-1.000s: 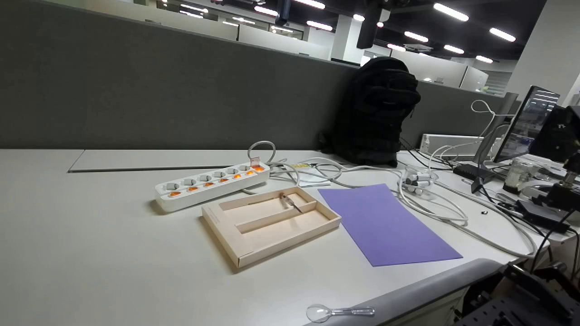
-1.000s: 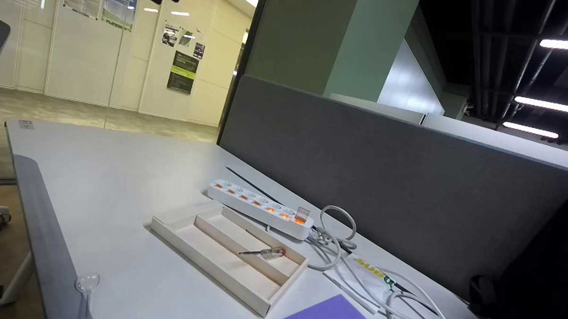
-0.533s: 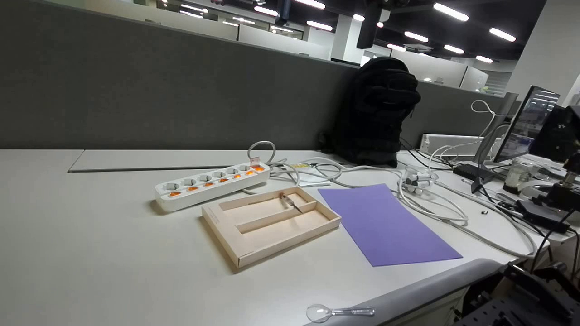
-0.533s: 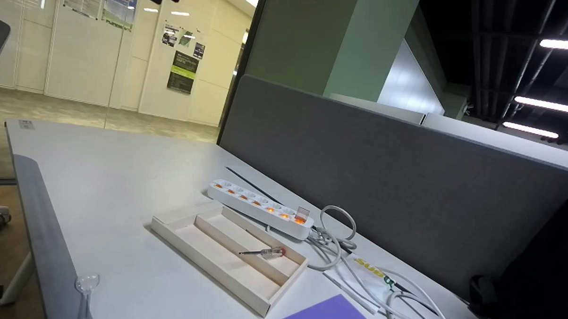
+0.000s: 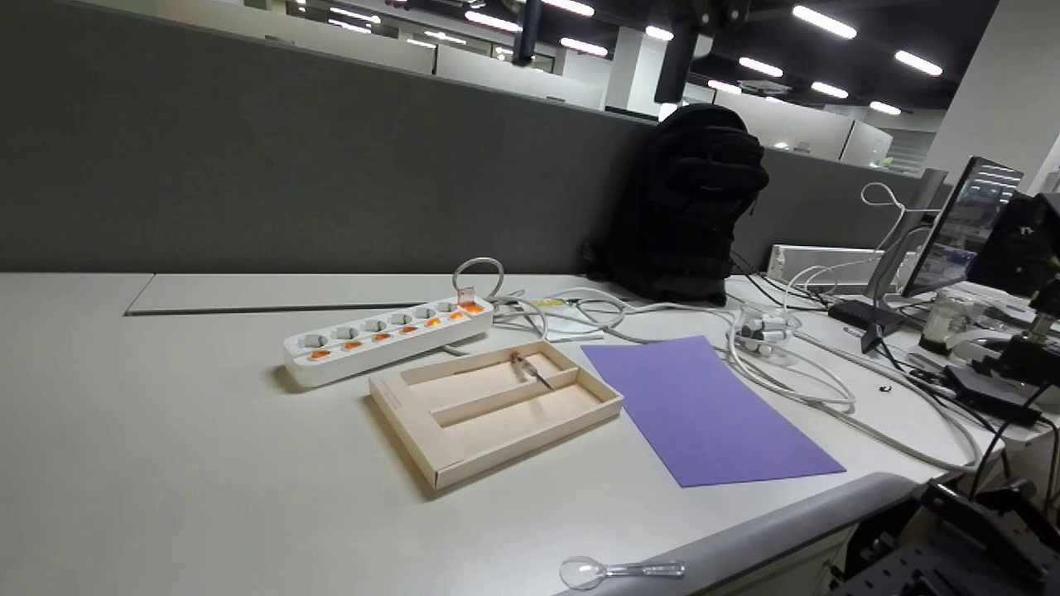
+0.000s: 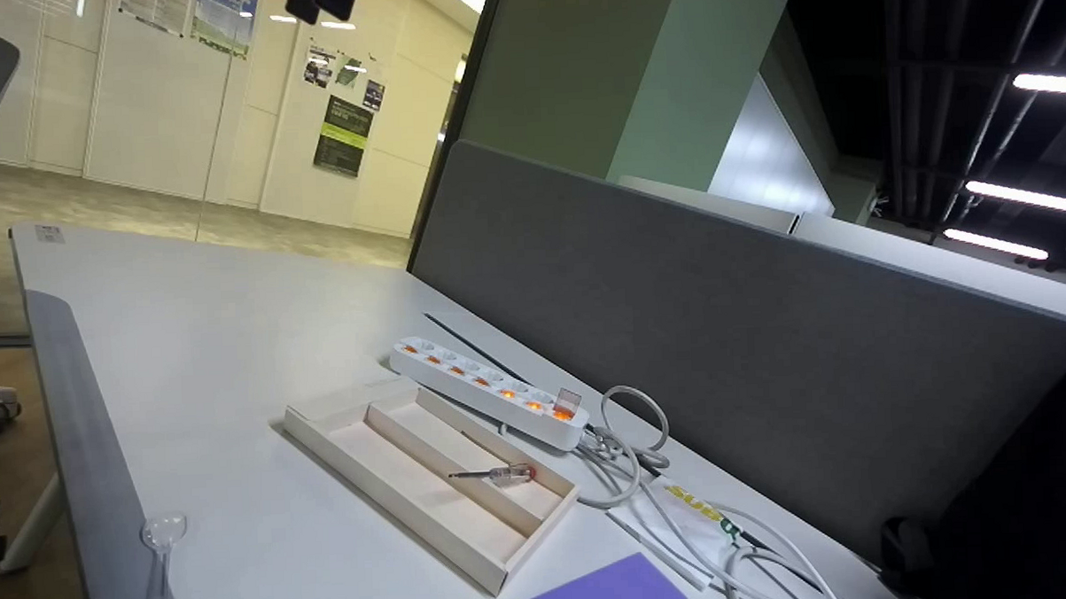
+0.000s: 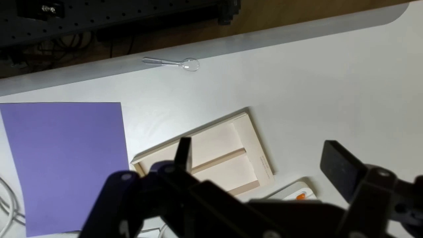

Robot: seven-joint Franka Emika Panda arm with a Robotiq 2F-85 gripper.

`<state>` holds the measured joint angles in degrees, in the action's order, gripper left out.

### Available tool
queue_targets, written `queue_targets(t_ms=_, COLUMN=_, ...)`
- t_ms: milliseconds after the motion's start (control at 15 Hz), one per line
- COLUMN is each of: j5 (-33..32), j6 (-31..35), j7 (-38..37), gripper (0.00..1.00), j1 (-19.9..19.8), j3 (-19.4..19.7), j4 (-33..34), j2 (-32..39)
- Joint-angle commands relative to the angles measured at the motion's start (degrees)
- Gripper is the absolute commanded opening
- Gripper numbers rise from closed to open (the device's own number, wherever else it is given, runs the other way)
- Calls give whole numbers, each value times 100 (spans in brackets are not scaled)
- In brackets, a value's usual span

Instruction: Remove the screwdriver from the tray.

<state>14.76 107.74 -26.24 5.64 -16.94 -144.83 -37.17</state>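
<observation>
End effector high above the surface, fingers pointing down, spread wide; rest cut off at the top in both exterior views, little more than those fingers showing; screwdriver in the tray, handle on the power strip side of the divider, shaft crossing over it, contact hard to tell; wrist view: end effector covers the screwdriver and part of the tray.

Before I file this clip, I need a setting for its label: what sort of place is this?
Probably an open-plan office: in an exterior view, a grey partition runs behind the white desk, and a monitor stands toward the right edge.
</observation>
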Motion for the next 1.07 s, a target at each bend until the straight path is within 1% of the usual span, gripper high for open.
queue_targets(t_ms=0, j5=-298, j6=637, j7=-251, gripper=100, j1=-335, j3=21, j4=-321, j2=343)
queue_targets(t_ms=267, j5=-849, j6=1635, j7=-472, gripper=100, j1=-670, j3=6, j4=-637, j2=885)
queue_targets(t_ms=467, j5=-1180, j6=2181, j7=-591, gripper=100, j1=-765, j3=6, j4=-594, j2=1405)
queue_targets(t_ms=733, j5=-1666, j6=2600, j7=-731, gripper=100, j1=-769, j3=-3, j4=-448, j2=2011)
queue_targets(t_ms=867, j5=-1874, j6=2726, j7=-722, gripper=100, j1=-753, j3=57, j4=-377, j2=2265)
queue_targets(t_ms=1000, j5=-1953, j6=2912, j7=-647, gripper=100, j1=-720, j3=164, j4=-316, j2=2486)
